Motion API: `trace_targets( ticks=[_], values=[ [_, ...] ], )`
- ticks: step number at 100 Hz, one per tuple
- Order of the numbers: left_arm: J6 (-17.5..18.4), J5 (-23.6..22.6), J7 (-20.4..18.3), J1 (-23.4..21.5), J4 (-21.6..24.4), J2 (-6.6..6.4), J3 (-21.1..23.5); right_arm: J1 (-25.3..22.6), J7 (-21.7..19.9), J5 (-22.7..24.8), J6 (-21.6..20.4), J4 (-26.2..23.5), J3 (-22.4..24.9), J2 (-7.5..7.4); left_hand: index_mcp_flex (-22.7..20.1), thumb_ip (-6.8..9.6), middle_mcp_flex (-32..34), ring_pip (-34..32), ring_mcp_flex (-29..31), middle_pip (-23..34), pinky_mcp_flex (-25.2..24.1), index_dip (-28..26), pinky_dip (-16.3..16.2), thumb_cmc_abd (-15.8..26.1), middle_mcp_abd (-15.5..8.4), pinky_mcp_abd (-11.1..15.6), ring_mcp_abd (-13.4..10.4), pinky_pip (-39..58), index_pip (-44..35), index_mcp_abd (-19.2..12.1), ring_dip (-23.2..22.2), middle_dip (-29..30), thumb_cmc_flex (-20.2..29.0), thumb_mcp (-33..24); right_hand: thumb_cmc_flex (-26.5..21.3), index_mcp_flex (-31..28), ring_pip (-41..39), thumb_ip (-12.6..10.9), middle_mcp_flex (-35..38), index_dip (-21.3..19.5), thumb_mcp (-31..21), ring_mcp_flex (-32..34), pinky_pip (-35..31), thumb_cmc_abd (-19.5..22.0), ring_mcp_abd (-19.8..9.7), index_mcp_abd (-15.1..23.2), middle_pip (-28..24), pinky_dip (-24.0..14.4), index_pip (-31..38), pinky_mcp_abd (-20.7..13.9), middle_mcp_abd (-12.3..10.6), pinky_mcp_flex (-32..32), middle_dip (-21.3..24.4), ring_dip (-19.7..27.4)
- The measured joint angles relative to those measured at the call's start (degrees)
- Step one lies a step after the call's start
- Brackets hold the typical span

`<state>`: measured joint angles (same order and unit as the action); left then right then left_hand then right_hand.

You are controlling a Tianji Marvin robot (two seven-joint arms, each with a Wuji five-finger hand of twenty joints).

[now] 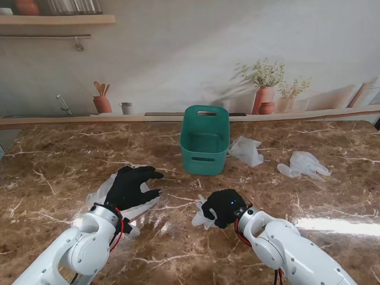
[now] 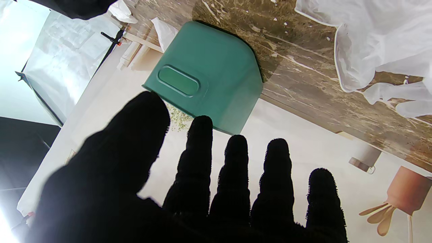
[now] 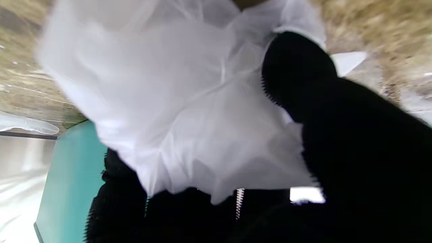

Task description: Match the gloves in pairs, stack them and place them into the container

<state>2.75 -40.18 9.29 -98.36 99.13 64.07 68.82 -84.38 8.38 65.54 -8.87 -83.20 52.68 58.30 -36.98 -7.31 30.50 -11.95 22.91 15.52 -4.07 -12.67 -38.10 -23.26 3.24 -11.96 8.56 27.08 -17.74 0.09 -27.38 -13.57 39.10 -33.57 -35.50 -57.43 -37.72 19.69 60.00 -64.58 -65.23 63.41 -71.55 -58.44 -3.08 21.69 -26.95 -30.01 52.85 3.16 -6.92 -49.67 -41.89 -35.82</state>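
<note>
My left hand point(image 1: 132, 187) hovers with its fingers spread apart, palm down over a white translucent glove point(image 1: 104, 193) that is spread on the marble table point(image 1: 59, 160). The glove shows around the hand's edges, on its left side and nearer to me by the wrist. The left wrist view shows my fingers point(image 2: 236, 168) splayed with nothing between them, so this hand grips nothing; the palm does not press the glove.

My right hand point(image 1: 221, 208) is curled into a fist around a second glove point(image 1: 203, 217), which bunches out from the hand's left side. In the right wrist view that crumpled glove point(image 3: 189, 111) fills the frame, with my thumb point(image 3: 297, 67) laid over it and the other fingers point(image 3: 121, 199) folded beneath, so this hand is clamped on it.

Taking the green container point(image 1: 205, 139) as the landmark: it stands upright and open-topped, farther from me than both hands. The left hand and its glove are nearer to me and to the container's left, well apart from it. The right hand with its bunched glove sits nearer to me, almost straight in front of the container, near but apart. A third glove point(image 1: 246, 149) lies crumpled just beside the container's right wall. A fourth glove point(image 1: 303, 164) lies farther right of the container, apart from the third.

The container's inside shows only its green floor.
</note>
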Motion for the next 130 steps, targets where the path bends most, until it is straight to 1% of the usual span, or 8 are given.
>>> trace_targets(
  ticks=[8,26,40,55,67,80,106,130],
  values=[
    [0.0,0.04,0.06,0.02,-0.22,0.0,-0.09,-0.21,0.19,-0.94,-0.39,0.26,0.27,0.2,0.0,0.0,0.0,0.0,0.0,-0.47,0.0,0.0,0.0,0.03,-0.01,-0.01,0.0,0.0,0.0,0.0,0.0,0.15,0.0,0.0,-0.62,-1.07,-5.84,0.01,2.86,-0.01,-1.13,2.17,-2.53,-0.16,-0.59,-0.06,-2.15,0.0,0.72,-0.35,-0.69,-2.16,-4.52,-1.62],
    [-0.1,0.23,0.08,0.13,-0.43,-0.01,-0.54,-3.34,4.62,1.07,-0.9,-0.29,4.28,1.17,0.0,0.0,0.0,0.0,0.0,-0.49,0.0,0.0,0.0,1.15,-0.04,-0.01,0.0,-0.02,0.0,0.0,0.0,0.18,0.0,0.82,-6.95,-3.27,-8.47,-0.25,4.6,0.18,0.24,2.79,-3.88,0.08,-0.36,-0.69,-4.05,0.0,0.74,-0.45,-1.08,-3.55,-6.16,-1.79],
    [-0.08,0.25,0.27,0.24,-0.49,-0.01,-1.06,-6.48,4.91,2.12,-1.99,-5.84,9.28,1.33,0.0,0.0,0.0,0.0,0.0,-0.5,0.0,0.0,0.0,1.15,-0.04,-0.02,0.0,-0.13,0.0,0.0,0.0,0.18,0.0,0.82,-7.05,-3.29,-8.77,-0.36,4.81,0.45,0.24,2.79,-3.94,0.09,-0.34,-0.73,-4.11,0.0,0.74,-0.45,-1.08,-3.6,-6.66,-2.28],
    [-0.08,0.42,0.32,0.35,-0.63,0.02,-1.36,-5.27,4.93,2.69,-3.47,-10.29,11.4,1.48,0.0,0.0,0.0,0.0,0.0,-0.52,0.0,0.0,0.0,1.15,-0.04,-0.02,-0.01,-0.62,0.0,0.0,0.0,0.19,0.01,1.72,-7.05,-3.29,-8.8,-0.39,4.83,0.71,0.24,2.79,-3.94,0.29,-0.34,-0.73,-4.15,0.0,0.76,-0.45,-1.1,-3.6,-6.72,-2.31],
    [-0.14,0.47,0.51,0.4,-0.74,0.09,-1.41,-0.86,5.25,3.17,-3.37,-10.58,11.39,1.72,0.0,0.55,0.0,0.0,0.0,-0.53,0.0,0.0,0.0,1.15,-0.04,-0.02,-0.01,-0.62,-0.02,0.0,0.01,0.2,0.01,1.72,-7.06,-3.29,-8.81,-0.41,4.84,0.78,0.24,2.79,-3.94,0.3,-0.34,-0.73,-4.16,-0.01,0.76,-0.45,-1.12,-3.6,-6.81,-2.31],
    [-0.26,0.78,0.69,0.46,-0.8,0.16,-1.47,7.0,5.35,1.35,-2.22,-7.8,8.7,1.92,-0.01,0.55,0.0,0.0,0.0,-0.54,0.0,-0.47,0.0,1.15,-0.04,-0.02,-0.01,-0.63,-0.63,0.0,0.01,0.2,0.01,1.72,-7.08,-3.29,-8.94,-0.43,4.84,0.79,0.24,2.79,-3.94,0.6,-0.34,-0.73,-4.16,-0.57,0.78,-0.45,-1.16,-3.6,-7.18,-2.36],
    [-0.04,0.85,-0.79,0.59,-0.93,-0.01,-1.91,23.39,6.83,-4.85,-1.93,5.62,-0.27,3.21,-0.01,0.55,0.0,0.0,0.0,-0.54,0.0,-0.53,0.0,1.15,-0.05,-0.04,-0.01,-0.63,-0.65,0.0,0.02,0.2,0.01,1.72,-7.08,-3.29,-9.03,-0.45,4.84,0.8,0.24,2.79,-3.94,0.76,-0.34,-0.73,-4.18,-0.61,0.83,-0.45,-1.26,-3.56,-7.48,-3.02],
    [-0.51,1.26,-0.56,0.56,-1.48,0.04,-1.96,34.14,10.5,-8.59,-0.35,16.68,-9.67,5.12,-0.01,0.55,0.0,0.01,0.0,-0.54,0.0,-0.53,0.0,1.15,-0.05,-0.05,-0.01,-0.63,-0.65,-0.01,0.02,0.2,0.01,1.72,-7.05,-3.29,-9.46,-0.46,4.84,0.81,0.24,2.79,-5.34,1.26,-0.93,0.01,-4.48,-2.03,0.84,-1.0,-2.0,-2.67,-7.5,-3.05]
  ],
)
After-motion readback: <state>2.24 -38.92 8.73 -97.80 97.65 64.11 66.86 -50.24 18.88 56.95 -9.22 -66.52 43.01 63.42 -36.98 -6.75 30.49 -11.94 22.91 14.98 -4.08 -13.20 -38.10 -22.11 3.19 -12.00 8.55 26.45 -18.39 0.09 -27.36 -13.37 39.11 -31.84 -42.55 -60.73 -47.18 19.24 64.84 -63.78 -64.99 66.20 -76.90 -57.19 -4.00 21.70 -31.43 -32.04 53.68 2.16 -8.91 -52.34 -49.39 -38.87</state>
